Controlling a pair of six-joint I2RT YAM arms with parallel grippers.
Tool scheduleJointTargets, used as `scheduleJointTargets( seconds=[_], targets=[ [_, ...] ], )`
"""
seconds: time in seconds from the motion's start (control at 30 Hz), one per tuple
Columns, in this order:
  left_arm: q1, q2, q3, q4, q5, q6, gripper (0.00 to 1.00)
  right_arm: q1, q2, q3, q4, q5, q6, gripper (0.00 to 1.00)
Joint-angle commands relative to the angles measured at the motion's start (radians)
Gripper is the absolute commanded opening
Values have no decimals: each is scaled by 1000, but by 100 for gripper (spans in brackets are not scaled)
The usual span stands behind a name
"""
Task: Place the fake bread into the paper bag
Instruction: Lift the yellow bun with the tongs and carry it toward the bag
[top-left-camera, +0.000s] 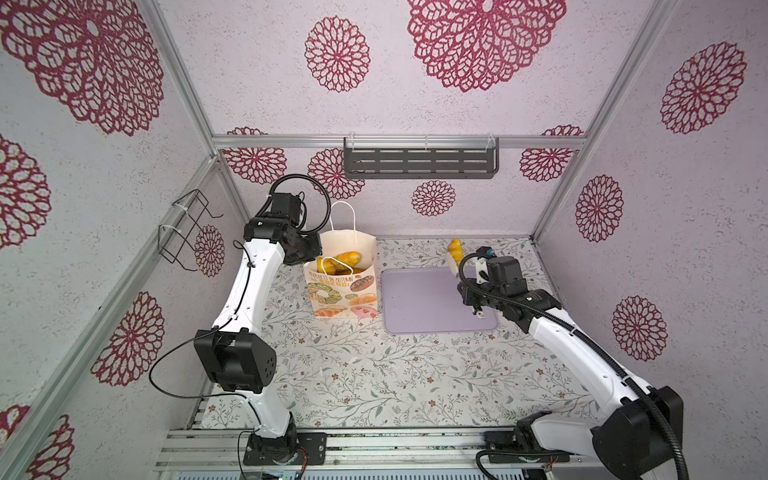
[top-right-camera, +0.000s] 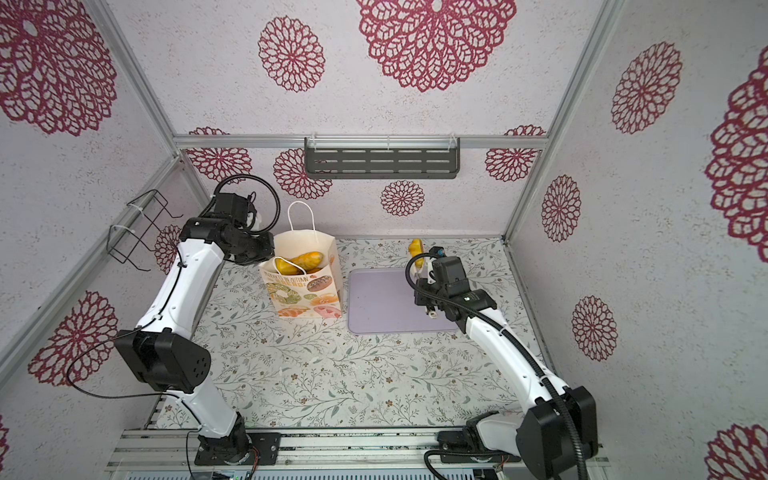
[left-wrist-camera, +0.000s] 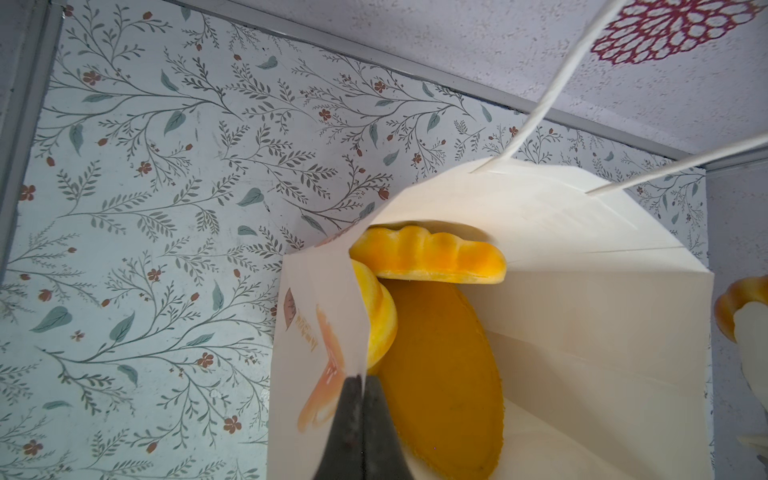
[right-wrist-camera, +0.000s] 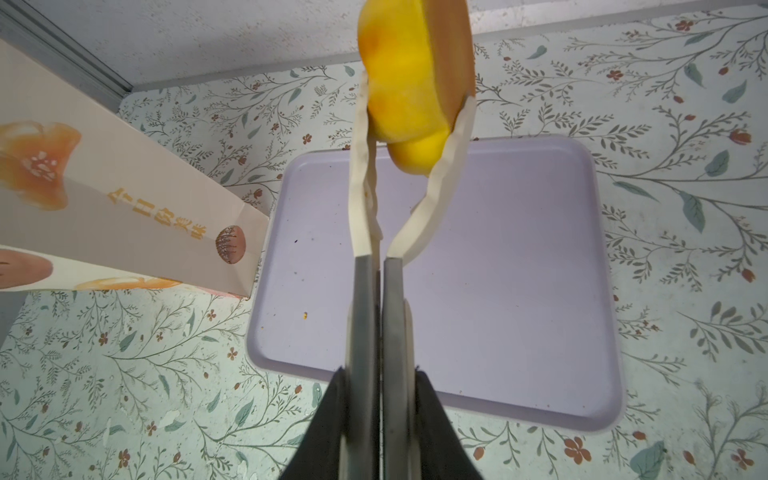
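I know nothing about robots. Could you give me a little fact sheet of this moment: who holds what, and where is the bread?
Left gripper: shut, pinching the rim of the paper bag
Right gripper: shut on the tongs
Tongs: clamping the held bun, lifted clear of the table
Paper bag: upright, mouth open, left of the lilac tray
Loaves in the bag: at least three visible
Lilac tray: flat on the table, no bread seen on it
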Motion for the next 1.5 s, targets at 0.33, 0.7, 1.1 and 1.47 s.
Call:
scheduleJointTargets(
  seconds=[0.33,0.7,1.1,1.47],
  targets=[
    [-13,-41,0,14,3,8,0,91,-48,108,68,57,22,0],
    [-13,-39,1,13,4,8,0,165,-47,174,90,64,40,0],
    [-14,-40,0,14,4,8,0,257,-21,221,146,62,63,0],
    [-15,-43,0,13,3,7,0,329,33,290,158,79,52,0]
  ],
)
